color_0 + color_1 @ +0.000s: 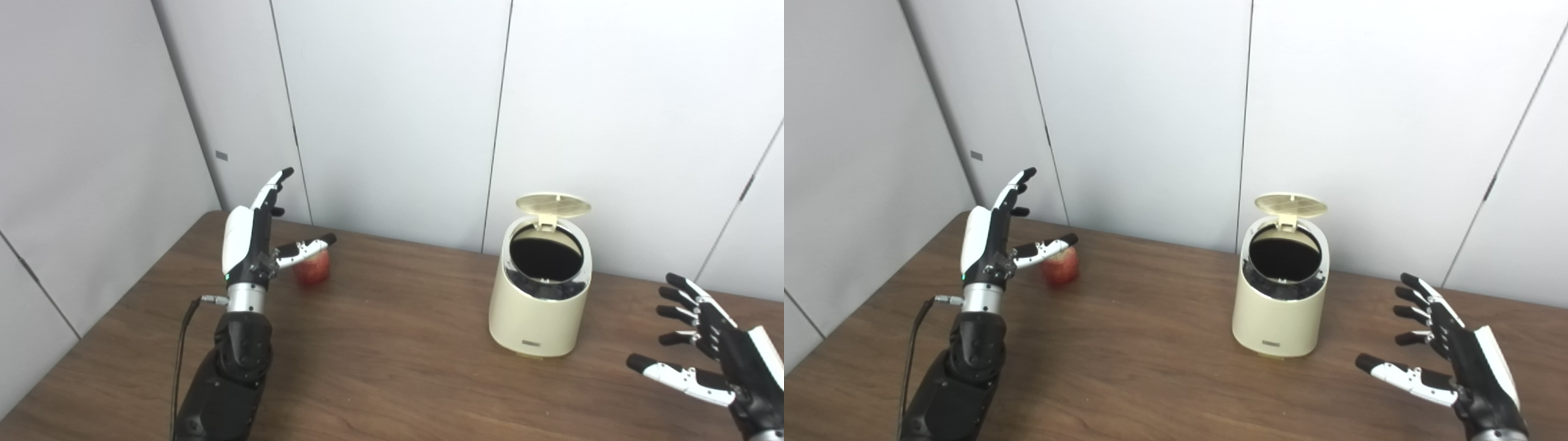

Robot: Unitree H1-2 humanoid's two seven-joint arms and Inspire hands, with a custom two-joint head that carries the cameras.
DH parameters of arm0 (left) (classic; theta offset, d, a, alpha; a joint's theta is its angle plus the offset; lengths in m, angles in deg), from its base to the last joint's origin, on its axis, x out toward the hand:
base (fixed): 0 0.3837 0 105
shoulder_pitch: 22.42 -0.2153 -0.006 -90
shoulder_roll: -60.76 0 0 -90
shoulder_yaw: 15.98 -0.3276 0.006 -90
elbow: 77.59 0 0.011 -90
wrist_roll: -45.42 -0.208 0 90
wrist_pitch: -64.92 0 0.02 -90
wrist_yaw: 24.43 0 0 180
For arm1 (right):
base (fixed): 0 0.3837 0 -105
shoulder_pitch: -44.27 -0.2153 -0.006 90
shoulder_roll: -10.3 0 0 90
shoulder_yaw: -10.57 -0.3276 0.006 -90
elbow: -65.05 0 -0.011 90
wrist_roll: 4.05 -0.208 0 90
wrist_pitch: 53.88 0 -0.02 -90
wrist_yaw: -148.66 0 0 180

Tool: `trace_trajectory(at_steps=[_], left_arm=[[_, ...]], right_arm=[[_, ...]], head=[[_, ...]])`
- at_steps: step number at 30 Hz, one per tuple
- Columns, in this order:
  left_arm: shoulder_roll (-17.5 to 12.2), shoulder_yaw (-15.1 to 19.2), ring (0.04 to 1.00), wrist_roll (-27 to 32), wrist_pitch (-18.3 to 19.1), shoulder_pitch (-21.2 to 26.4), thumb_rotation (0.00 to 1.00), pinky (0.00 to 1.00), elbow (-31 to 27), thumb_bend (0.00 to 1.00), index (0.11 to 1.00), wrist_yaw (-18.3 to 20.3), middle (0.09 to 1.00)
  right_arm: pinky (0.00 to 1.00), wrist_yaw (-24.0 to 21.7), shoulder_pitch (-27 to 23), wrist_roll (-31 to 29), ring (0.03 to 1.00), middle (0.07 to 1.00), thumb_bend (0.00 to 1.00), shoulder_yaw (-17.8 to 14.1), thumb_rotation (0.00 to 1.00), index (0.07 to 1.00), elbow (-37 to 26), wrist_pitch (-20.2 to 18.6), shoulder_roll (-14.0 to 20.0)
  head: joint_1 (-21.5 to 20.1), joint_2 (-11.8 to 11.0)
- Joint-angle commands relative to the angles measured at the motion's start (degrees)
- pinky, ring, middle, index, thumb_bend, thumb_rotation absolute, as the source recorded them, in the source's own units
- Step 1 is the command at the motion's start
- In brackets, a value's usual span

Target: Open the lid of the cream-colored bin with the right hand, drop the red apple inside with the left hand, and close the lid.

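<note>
On the wooden tabletop (392,343), toward its far left, the red apple (312,267) rests just behind the thumb of the left hand (254,236), well apart from the cream-colored bin (539,294), whose lid (553,206) stands tipped up over a dark opening. Judging by its look, the apple is firm, smooth and fairly light, liable to roll; a wrap around its widest part from the side should hold best. Raised with fingers spread wide, the left hand holds nothing, its thumb close over the fruit; contact cannot be told. Over at the near right, the right hand (1451,361) hovers wide open, empty.
</note>
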Motion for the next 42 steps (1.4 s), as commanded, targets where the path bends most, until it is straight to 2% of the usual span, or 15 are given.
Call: trace_trajectory(at_steps=[1,2,5,8,10,16,20,25,28,32,36,42], left_arm=[[-2.15,-0.33,0.890,0.53,1.71,2.77,0.20,0.69,-0.29,0.86,0.915,1.08,0.908],[-2.85,-0.89,0.890,-0.34,2.95,2.96,0.21,0.68,0.03,0.87,0.914,1.75,0.906],[-4.40,-2.46,0.861,-2.33,5.49,3.34,0.13,0.67,0.85,0.90,0.909,2.72,0.885],[-5.45,-3.89,0.849,-3.29,8.52,3.51,0.13,0.66,1.07,0.92,0.896,3.97,0.874],[-5.69,-4.39,0.850,-3.20,9.28,3.49,0.15,0.66,1.42,0.92,0.894,4.15,0.877],[-6.04,-5.97,0.858,-4.05,6.44,3.56,0.21,0.68,4.85,0.93,0.882,1.32,0.880],[-5.46,-6.56,0.824,-4.50,4.80,3.85,0.19,0.62,7.29,0.90,0.889,-1.82,0.872],[-5.45,-7.47,0.826,-4.68,2.83,4.04,0.20,0.64,10.17,0.89,0.898,-4.02,0.878],[-5.41,-8.06,0.805,-5.63,3.05,4.09,0.21,0.62,11.50,0.89,0.892,-5.34,0.869],[-5.12,-8.37,0.806,-5.24,3.71,4.01,0.22,0.63,12.66,0.90,0.888,-5.82,0.862],[-4.73,-8.35,0.808,-4.04,3.54,4.19,0.20,0.62,14.51,0.89,0.888,-5.65,0.869],[-4.27,-8.82,0.751,-3.58,2.37,4.79,0.16,0.58,17.19,0.90,0.864,-6.42,0.813]], right_arm=[[0.58,-0.06,-1.34,-0.29,0.786,0.858,0.74,-0.28,0.27,0.883,-2.40,0.37,0.85],[0.58,-0.08,-1.29,-0.35,0.786,0.858,0.74,-0.31,0.27,0.883,-2.42,0.29,0.82],[0.57,-0.11,-1.26,-0.21,0.779,0.853,0.75,-0.29,0.28,0.876,-2.46,0.15,0.78],[0.58,-0.15,-1.31,0.31,0.780,0.858,0.75,-0.09,0.29,0.880,-2.68,0.06,0.97],[0.58,-0.09,-1.34,0.53,0.779,0.858,0.75,-0.09,0.29,0.880,-2.71,0.05,1.05],[0.57,-0.31,-1.21,0.27,0.779,0.858,0.74,-0.19,0.29,0.875,-2.50,0.58,1.51],[0.59,-0.70,-1.07,0.03,0.768,0.859,0.74,-0.29,0.29,0.848,-2.60,0.25,2.01],[0.59,-1.26,-1.04,-0.27,0.763,0.860,0.74,-0.56,0.26,0.834,-3.50,-1.28,2.18],[0.59,-1.53,-1.00,-0.41,0.766,0.861,0.73,-0.56,0.24,0.838,-3.89,-1.42,2.45],[0.59,-1.71,-0.93,-0.38,0.768,0.859,0.73,-0.57,0.24,0.838,-4.14,-1.75,2.85],[0.58,-1.64,-0.77,-0.66,0.760,0.853,0.77,-0.85,0.29,0.832,-4.11,-1.84,3.09],[0.57,-1.90,-0.49,-1.62,0.747,0.845,0.80,-1.17,0.32,0.819,-4.13,-1.40,3.48]], head=[[0.07,0.02],[0.07,0.02],[0.07,0.02],[0.04,0.19],[0.03,0.19],[0.00,0.36],[-0.05,0.45],[0.05,0.53],[-0.04,0.73],[-0.09,0.89],[-0.40,1.15],[-0.58,1.47]])
